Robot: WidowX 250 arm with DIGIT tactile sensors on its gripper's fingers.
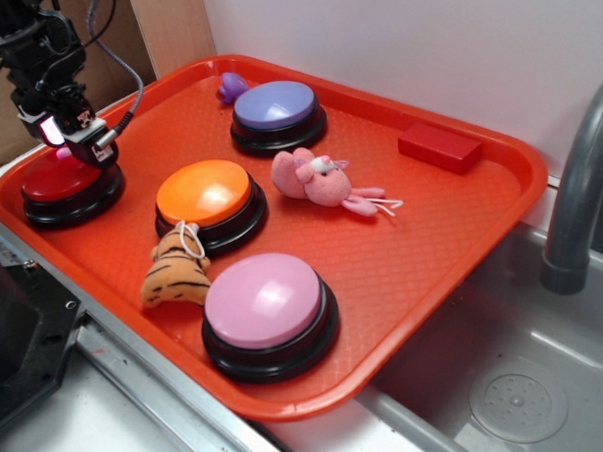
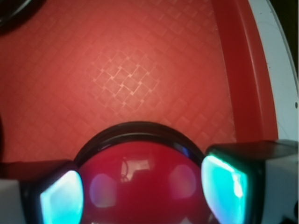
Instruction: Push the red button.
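The red button (image 1: 55, 178) is a glossy dark-red dome on a black base at the left end of the orange tray (image 1: 441, 242). My gripper (image 1: 82, 144) is right over its top, close to or touching the dome. In the wrist view the red button (image 2: 140, 182) fills the lower middle, and my gripper (image 2: 142, 198) straddles it. The two fingers (image 2: 224, 186) are lit cyan and stand wide apart, open, with nothing clamped between them.
On the tray are an orange button (image 1: 205, 194), a pink button (image 1: 266, 303), a purple button (image 1: 277, 107), a flat red block (image 1: 440, 146), a pink plush (image 1: 319, 180) and a striped tiger plush (image 1: 174, 274). A grey faucet (image 1: 582, 168) and sink stand to the right.
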